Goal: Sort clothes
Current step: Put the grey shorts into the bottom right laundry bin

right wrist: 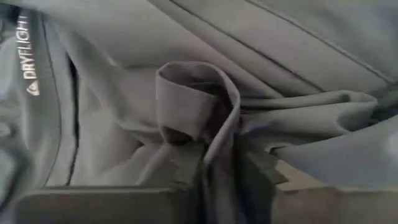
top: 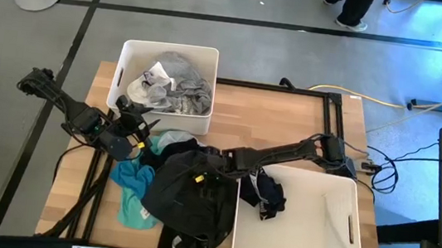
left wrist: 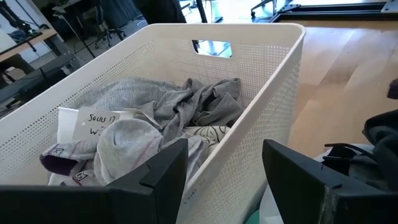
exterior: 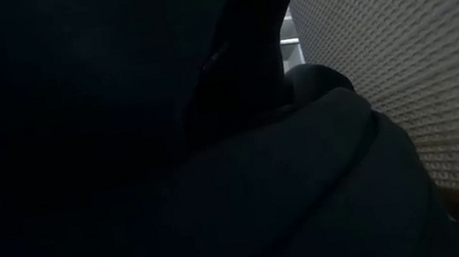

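A heap of clothes lies mid-table: a large black garment point(top: 187, 199), a teal one point(top: 132, 187) and a mint one point(top: 174, 140) at its left and far sides. My right gripper point(top: 198, 176) is down on the black garment point(right wrist: 124, 124), shut on a raised fold. My left gripper point(top: 142, 128) hangs open beside the far white bin point(top: 125, 88), which holds grey and white clothes point(left wrist: 174, 112). In the left wrist view, my left gripper point(left wrist: 224, 180) holds nothing. Another black piece point(top: 268, 194) lies in the near right bin point(top: 333, 237). My right gripper pinches a raised fold point(right wrist: 214, 118) in the top of the black garment between its two fingers point(right wrist: 186, 168). It comes slanting down from the table's right side. The fold bunches up between the fingers, and the garment's remaining cloth lies slack on the heap.
The black cloth fills nearly the whole low view, with the right bin's perforated wall point(exterior: 425, 68) beside it. A paper label point(left wrist: 93, 121) lies on the clothes in the far bin. Bare wood point(top: 288, 123) lies between the bins. A person's legs point(top: 353, 5) show beyond the table.
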Controlling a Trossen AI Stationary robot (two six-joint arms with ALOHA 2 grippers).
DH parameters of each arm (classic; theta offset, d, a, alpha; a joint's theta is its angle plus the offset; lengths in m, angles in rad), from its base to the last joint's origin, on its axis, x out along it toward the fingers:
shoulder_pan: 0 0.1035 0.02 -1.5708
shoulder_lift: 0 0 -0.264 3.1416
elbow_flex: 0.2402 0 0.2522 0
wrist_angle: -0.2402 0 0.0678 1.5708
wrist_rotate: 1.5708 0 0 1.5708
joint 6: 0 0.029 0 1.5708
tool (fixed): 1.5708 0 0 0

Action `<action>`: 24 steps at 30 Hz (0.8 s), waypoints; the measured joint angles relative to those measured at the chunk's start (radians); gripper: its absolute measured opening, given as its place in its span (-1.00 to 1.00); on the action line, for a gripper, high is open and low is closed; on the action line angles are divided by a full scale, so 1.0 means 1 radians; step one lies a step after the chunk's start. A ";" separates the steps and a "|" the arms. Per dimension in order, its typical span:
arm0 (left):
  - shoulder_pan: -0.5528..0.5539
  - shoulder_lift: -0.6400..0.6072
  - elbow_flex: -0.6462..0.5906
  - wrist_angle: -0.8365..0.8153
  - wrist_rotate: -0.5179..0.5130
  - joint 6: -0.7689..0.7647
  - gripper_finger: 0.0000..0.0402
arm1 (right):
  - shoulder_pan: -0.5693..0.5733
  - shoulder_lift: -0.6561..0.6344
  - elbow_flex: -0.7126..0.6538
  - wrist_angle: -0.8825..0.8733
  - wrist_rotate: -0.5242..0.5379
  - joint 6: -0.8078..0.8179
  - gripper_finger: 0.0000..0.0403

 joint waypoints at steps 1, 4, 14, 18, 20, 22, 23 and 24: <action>0.000 0.000 0.000 0.000 0.000 0.000 -0.02 | 0.000 0.000 0.000 0.001 0.003 -0.003 -0.66; 0.000 0.000 0.000 0.000 0.000 0.000 -0.02 | 0.001 0.000 0.000 0.001 0.005 -0.028 -0.91; 0.000 0.000 0.000 0.000 0.000 0.000 -0.02 | 0.039 0.011 0.123 -0.132 0.168 -0.185 -0.97; 0.000 0.000 0.000 -0.001 0.000 0.000 -0.02 | 0.054 0.004 0.231 -0.138 0.242 -0.248 -0.95; 0.000 0.000 0.000 -0.001 0.000 0.008 -0.02 | 0.056 0.003 0.275 -0.159 0.273 -0.280 -0.97; 0.000 0.000 0.000 -0.001 0.000 0.012 -0.02 | 0.062 0.004 0.312 -0.175 0.311 -0.304 -0.98; 0.000 0.000 0.000 -0.001 0.000 0.012 -0.02 | 0.064 0.004 0.333 -0.180 0.338 -0.315 -0.98; 0.000 0.000 0.000 -0.001 0.000 0.012 -0.02 | 0.068 0.004 0.354 -0.188 0.364 -0.326 -0.97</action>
